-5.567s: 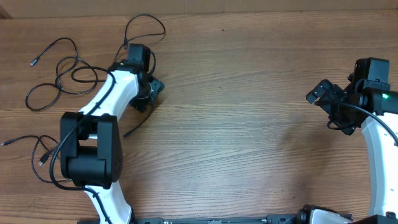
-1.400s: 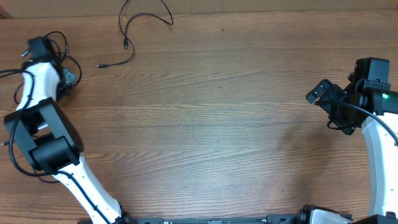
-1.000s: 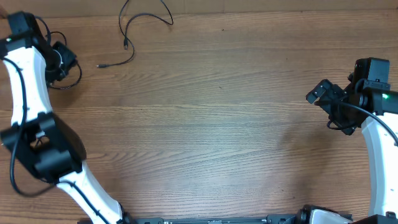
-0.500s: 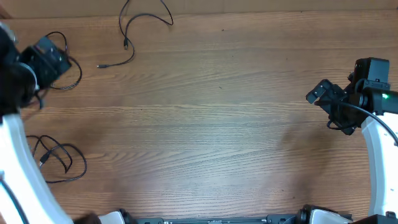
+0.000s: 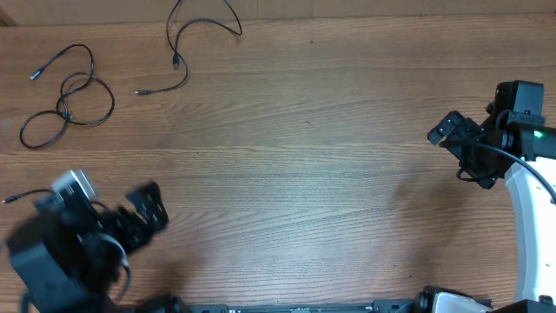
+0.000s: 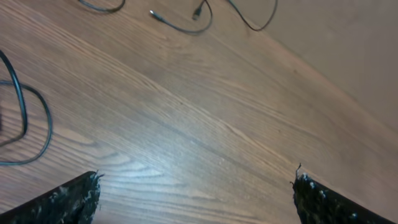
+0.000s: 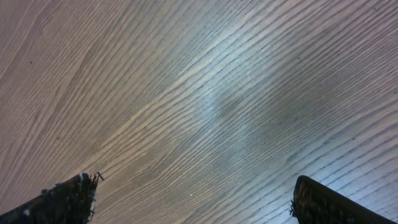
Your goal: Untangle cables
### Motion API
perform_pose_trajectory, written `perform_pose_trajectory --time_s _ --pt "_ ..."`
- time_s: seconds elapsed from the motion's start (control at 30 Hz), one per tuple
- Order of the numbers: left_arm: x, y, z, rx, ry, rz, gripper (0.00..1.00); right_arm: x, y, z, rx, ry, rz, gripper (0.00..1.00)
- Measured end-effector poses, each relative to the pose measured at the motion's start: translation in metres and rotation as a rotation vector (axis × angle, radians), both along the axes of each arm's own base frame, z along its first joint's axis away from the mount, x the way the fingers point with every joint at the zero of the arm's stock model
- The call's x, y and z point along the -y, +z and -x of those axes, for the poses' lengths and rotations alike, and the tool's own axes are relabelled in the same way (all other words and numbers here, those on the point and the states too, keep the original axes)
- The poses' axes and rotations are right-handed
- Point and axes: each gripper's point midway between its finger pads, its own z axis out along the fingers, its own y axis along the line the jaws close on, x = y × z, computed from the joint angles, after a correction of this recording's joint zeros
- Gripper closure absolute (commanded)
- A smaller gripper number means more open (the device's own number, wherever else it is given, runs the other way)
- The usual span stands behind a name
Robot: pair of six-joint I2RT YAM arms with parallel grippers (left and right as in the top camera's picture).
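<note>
Brown wood-grain tabletop fills my overhead feed, and the thin black cables with their small plugs all lie toward its left side. The coiled black cable sits near the far left corner in a few overlapping loops, apart from the others. Just to its right, at the far edge, the long curving black cable runs up out of the picture and back in, with two plug ends resting on the wood. Of the third black cable I see only a short end at the left edge. The rest is hidden behind my left arm, which is smeared with motion blur at the near left corner.

On that arm, the left gripper is released. Its wrist feed shows both black fingers spread wide over bare wood, with nothing between them. A loop of black cord lies at the left edge of that feed, clear of the fingers, and I cannot tell which cable it belongs to.

My right gripper is also released. It hangs above bare wood on the right side of the table, well apart from every cable, its fingers spread and holding nothing.
</note>
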Motion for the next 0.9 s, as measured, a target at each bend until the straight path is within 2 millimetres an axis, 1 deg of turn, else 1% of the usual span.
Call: perform_pose_trajectory --time_s 0.07,0.1,0.13,0.27,0.4,0.7,0.83,0.9 --pt "0.01 -0.012 0.013 0.014 -0.008 0.026 0.0 0.0 0.0 0.0 0.0 0.0 0.0 0.0" --pt "0.011 -0.014 0.015 0.013 -0.008 0.03 0.0 0.0 0.0 0.0 0.0 0.0 0.0 0.0" --pt "0.015 -0.018 0.02 0.004 -0.009 0.055 0.0 0.0 0.0 0.0 0.0 0.0 0.0 0.0" --pt "0.03 -0.04 0.042 -0.093 -0.003 0.149 0.0 0.0 0.0 0.0 0.0 0.0 0.0 0.0" --pt "0.037 -0.05 0.052 -0.155 -0.002 0.196 0.01 0.0 0.0 0.0 0.0 0.0 0.0 0.0" --pt "0.04 -0.051 0.053 -0.164 -0.02 0.198 0.0 0.0 0.0 0.0 0.0 0.0 0.0 0.0" --pt "0.051 -0.042 0.051 -0.108 -0.127 0.159 0.0 0.0 0.0 0.0 0.0 0.0 0.0 0.0" --pt "0.058 -0.032 0.047 -0.037 -0.2 0.131 0.01 0.0 0.0 0.0 0.0 0.0 0.0 0.0"
